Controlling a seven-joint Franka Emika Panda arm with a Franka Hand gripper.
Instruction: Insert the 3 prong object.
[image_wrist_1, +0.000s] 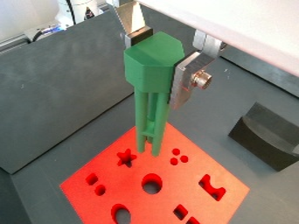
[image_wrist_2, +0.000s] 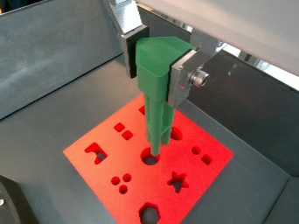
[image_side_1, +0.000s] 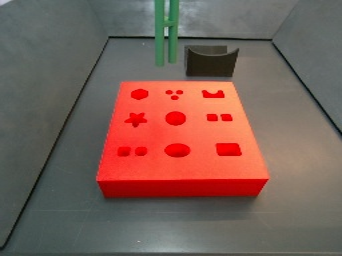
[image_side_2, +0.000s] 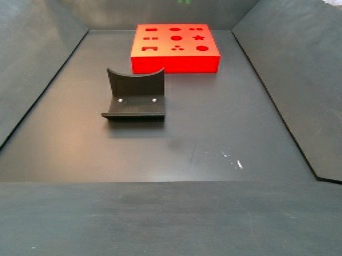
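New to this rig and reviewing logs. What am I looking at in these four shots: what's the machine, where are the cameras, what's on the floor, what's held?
It is a single robot arm with a two-finger hand. Two pictures come from cameras on its wrist, looking down past the fingers, flat silver plates. The other two come from cameras fixed beside the work area.

The hand is shut on the 3 prong object, a bright green peg with a thick head and slim parallel rods pointing down. In a side view only its rods show; the hand is above the frame.

On the dark floor lies a red block with cut-out holes: star, circles, hexagon, squares, three small dots. In both wrist views the rods hang over the block. Beside it stands a dark grey curved holder.
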